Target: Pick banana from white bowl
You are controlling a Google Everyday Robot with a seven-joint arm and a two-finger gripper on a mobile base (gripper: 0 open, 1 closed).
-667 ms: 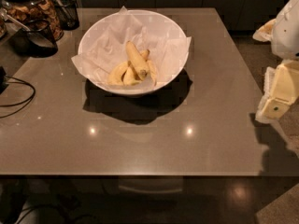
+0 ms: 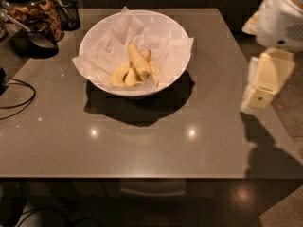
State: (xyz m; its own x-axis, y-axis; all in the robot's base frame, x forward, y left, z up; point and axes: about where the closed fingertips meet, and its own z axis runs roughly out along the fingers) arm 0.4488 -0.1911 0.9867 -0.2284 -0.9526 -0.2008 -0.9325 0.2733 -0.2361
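Our cream gripper point(image 2: 261, 91) hangs well right of the wide white paper-lined bowl point(image 2: 165, 22); it is open and empty. We should centre it across the long pale-yellow banana point(image 2: 137, 60).

Grey-brown tabletop point(image 2: 142, 145), square and glossy, with ceiling lights mirrored as small bright spots near the front edge. White bowl point(image 2: 163, 21) sits back of centre and throws a dark shadow forward onto the surface. Far left corner holds a cluster: a glass jar point(image 2: 35, 6) with brownish contents, a dark cup point(image 2: 41, 36) just in front of it and a dark glass point(image 2: 70, 12) beside it. A black cable point(image 2: 21, 97) loops along the left edge. The gripper point(image 2: 258, 97) hangs by the table's right edge, well apart from the bowl.
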